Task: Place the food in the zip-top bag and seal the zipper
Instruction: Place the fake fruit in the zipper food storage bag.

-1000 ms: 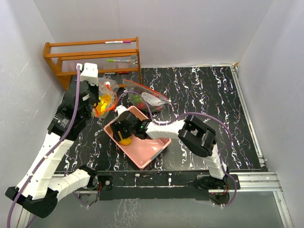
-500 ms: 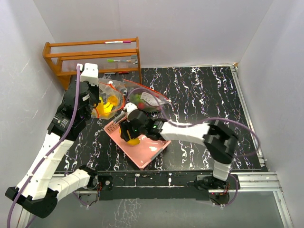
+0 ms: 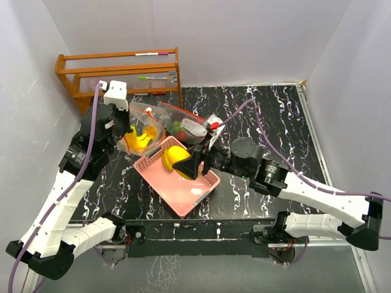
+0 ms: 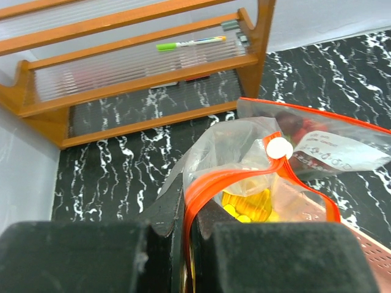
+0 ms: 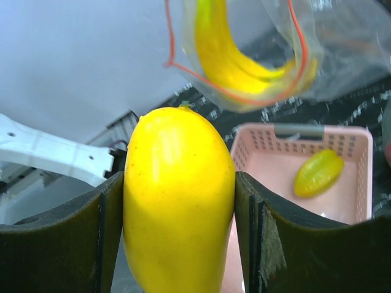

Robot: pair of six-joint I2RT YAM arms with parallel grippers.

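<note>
Firmly clamped between the two fingers of my right gripper (image 5: 178, 189), a yellow mango-like fruit (image 5: 178, 152) hangs in the air. It fills the whole gap between the jaws. From the wrist camera, the pink basket (image 5: 263, 146) lies at the fruit's 3 o'clock, with one small yellow-green fruit (image 5: 317, 173) on its floor. Seen from overhead, the mango sits above the basket's far-left end.

At the mango's 10 o'clock in that overhead view, my left gripper (image 4: 186, 213) is closed narrow on the orange-red zipper strip of the zip-top bag (image 4: 232, 146), holding its mouth up off the black marbled table (image 3: 275, 122). A yellow banana bunch (image 5: 235, 64) rests inside this bag, and a round white tab (image 4: 280, 148) sits on the zipper at the bag's 2 o'clock.

Just beside it, at the mango's 1 o'clock, a second bag (image 4: 342, 131) with the same orange-red edge lies on the table holding red and green pieces (image 3: 178, 127). Its white label (image 4: 327, 152) carries dark print too small to read.

Farthest back, at the table's 11 o'clock corner, stands a wooden rack (image 4: 146, 82). A green marker (image 4: 189, 44) lies on its ribbed clear shelf and a pink-tipped marker (image 3: 151, 54) on its top rail. I can read no writing on either.
</note>
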